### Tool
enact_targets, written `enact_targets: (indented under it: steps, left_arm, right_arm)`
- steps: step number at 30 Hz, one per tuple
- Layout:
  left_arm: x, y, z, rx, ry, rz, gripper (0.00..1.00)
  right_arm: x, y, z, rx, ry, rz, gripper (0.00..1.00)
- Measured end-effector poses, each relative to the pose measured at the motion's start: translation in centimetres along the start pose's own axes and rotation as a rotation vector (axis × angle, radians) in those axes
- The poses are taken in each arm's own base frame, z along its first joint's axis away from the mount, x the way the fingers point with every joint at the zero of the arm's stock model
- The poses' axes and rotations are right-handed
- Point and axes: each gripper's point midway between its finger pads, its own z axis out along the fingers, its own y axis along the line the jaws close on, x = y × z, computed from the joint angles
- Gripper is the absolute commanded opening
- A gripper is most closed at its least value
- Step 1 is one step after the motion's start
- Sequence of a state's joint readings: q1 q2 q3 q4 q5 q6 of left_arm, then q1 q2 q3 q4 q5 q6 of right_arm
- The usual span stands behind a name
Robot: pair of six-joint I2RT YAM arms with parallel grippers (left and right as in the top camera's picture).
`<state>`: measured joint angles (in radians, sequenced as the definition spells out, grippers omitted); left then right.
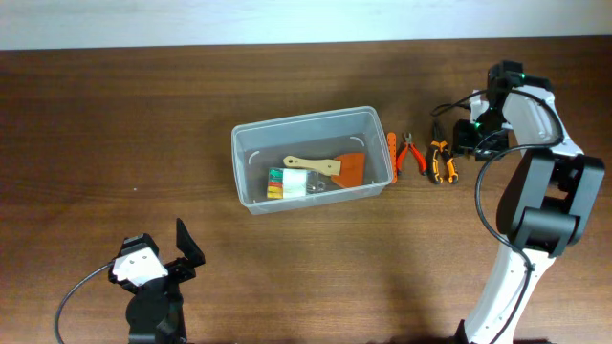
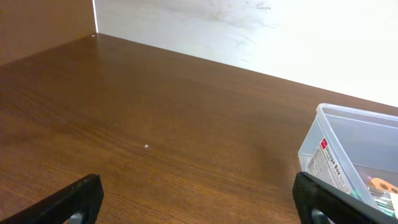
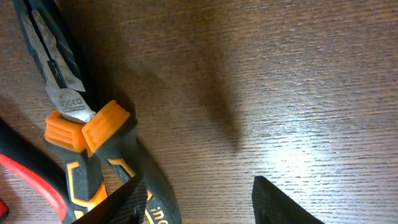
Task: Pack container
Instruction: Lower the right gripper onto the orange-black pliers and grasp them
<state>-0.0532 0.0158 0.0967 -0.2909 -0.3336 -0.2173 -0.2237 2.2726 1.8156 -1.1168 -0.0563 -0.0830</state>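
The clear plastic container (image 1: 308,158) stands mid-table, lidless. It holds a wooden-handled spatula with an orange blade (image 1: 330,167) and a small colourful pack (image 1: 277,183). Its corner with a label shows in the left wrist view (image 2: 348,155). To its right lie an orange tool (image 1: 391,158), small red pliers (image 1: 414,153) and orange-black pliers (image 1: 441,161). My right gripper (image 1: 466,136) is open, low over the table just right of the orange-black pliers (image 3: 87,149), one finger at their handle (image 3: 198,202). My left gripper (image 1: 182,250) is open and empty near the front left (image 2: 199,199).
The wooden table's far edge meets a white wall (image 2: 249,31). A red handle shows at the left edge of the right wrist view (image 3: 31,177). Black cables (image 1: 483,191) hang by the right arm.
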Motion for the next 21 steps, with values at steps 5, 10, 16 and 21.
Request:
enact_targets:
  steps: [5, 10, 16, 21]
  left_arm:
    - [0.0, 0.0, 0.0, 0.0, 0.0, 0.0, 0.99]
    - [0.0, 0.0, 0.0, 0.0, 0.0, 0.0, 0.99]
    - [0.0, 0.0, 0.0, 0.0, 0.0, 0.0, 0.99]
    - [0.0, 0.0, 0.0, 0.0, 0.0, 0.0, 0.99]
  right_arm:
    - [0.0, -0.1, 0.0, -0.002, -0.001, -0.002, 0.59]
    - [0.3, 0.5, -0.1, -0.036, 0.01, 0.0, 0.59]
    - [0.7, 1.0, -0.1, -0.062, 0.026, -0.002, 0.59]
    - [0.8, 1.9, -0.1, -0.106, 0.028, -0.004, 0.59]
